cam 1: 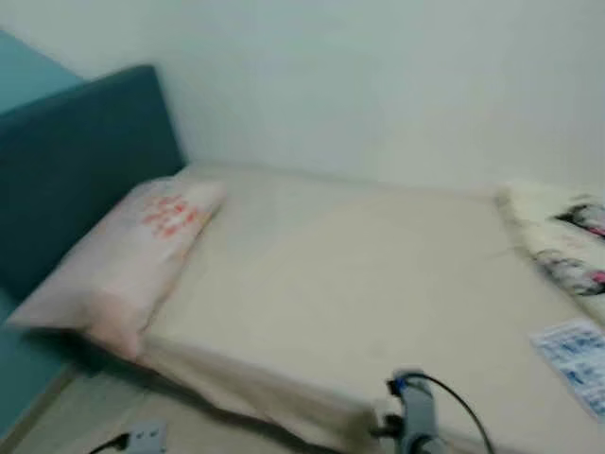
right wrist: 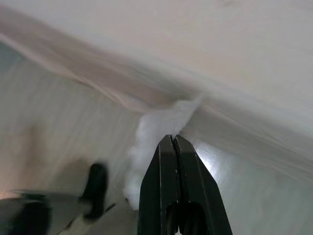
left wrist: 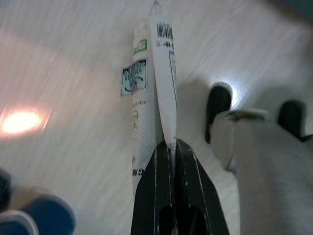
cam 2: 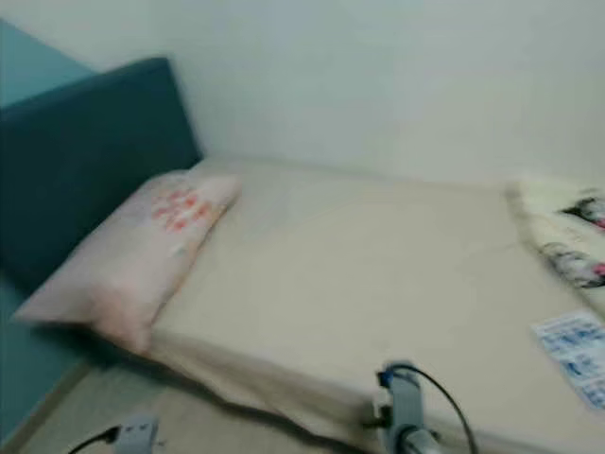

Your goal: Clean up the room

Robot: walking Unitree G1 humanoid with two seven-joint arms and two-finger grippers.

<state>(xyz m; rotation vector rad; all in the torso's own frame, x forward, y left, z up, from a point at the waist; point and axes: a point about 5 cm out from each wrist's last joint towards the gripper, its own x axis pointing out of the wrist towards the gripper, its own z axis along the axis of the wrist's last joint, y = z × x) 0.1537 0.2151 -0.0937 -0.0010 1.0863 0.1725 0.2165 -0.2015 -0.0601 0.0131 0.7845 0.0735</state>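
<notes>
i am pinching a flattened white packet in my left gripper above the floor, and a wad of white tissue in my right gripper beside the bed. i am thinking both need firm grips while walking to a bin.

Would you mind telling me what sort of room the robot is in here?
Most likely a bedroom. A bed with a cream sheet stands against a pale wall, with a teal headboard at its end and a pillow lying by it. A patterned blanket lies on the far side.
</notes>
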